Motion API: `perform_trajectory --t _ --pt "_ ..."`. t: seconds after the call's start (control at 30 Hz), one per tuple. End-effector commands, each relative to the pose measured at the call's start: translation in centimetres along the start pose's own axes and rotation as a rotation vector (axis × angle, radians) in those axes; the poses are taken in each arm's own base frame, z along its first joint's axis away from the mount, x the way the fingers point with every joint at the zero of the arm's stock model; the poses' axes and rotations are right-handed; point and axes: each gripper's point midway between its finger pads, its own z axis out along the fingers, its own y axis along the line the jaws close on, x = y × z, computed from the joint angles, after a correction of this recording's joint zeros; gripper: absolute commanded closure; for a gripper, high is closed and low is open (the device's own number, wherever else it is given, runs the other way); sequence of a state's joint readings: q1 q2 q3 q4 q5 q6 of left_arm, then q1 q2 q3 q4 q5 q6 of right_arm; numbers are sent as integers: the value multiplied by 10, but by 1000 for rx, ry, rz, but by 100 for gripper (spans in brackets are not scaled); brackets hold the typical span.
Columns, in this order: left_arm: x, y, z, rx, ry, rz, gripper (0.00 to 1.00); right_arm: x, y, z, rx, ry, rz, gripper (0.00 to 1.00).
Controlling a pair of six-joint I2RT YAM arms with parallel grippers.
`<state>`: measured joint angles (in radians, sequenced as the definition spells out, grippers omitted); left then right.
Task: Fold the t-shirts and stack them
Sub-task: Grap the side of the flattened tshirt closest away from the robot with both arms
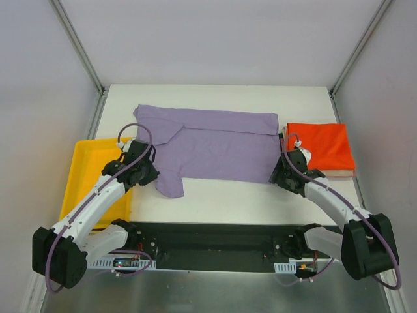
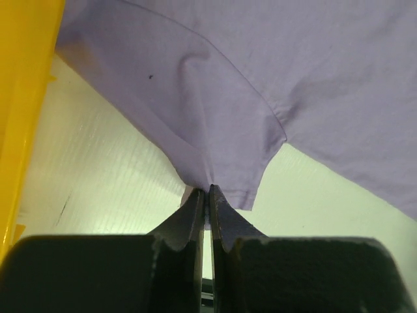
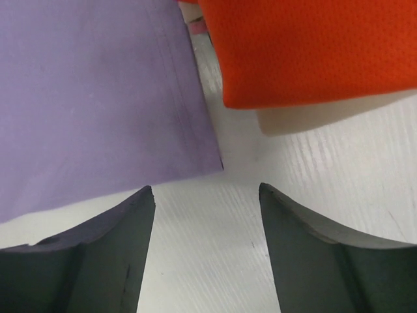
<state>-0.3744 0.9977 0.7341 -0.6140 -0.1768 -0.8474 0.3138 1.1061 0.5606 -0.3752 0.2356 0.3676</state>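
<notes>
A lilac t-shirt (image 1: 215,149) lies spread across the middle of the white table, partly folded along its far edge. My left gripper (image 1: 151,175) is shut on its near left sleeve; the left wrist view shows the jaws pinching the lilac cloth (image 2: 215,130) at the sleeve hem (image 2: 207,189). My right gripper (image 1: 277,177) is open and empty over bare table, just off the shirt's near right corner (image 3: 212,160). A folded orange t-shirt (image 1: 320,146) lies on a pale folded one (image 3: 313,117) at the right.
A yellow tray (image 1: 81,179) sits at the table's left edge, beside my left arm; its wall shows in the left wrist view (image 2: 23,98). The black mounting rail (image 1: 215,244) runs along the near edge. Grey enclosure walls stand on both sides.
</notes>
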Motion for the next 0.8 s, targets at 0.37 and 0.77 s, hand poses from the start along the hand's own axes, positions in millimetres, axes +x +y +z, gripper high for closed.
perform_trajectory --t 0.37,0.77 --pt "-30 -13 -6 -21 -85 59 100 8 4 29 19 32 33 57" --pt "-44 -24 -3 -35 -106 85 100 7 3 33 45 50 -4 77"
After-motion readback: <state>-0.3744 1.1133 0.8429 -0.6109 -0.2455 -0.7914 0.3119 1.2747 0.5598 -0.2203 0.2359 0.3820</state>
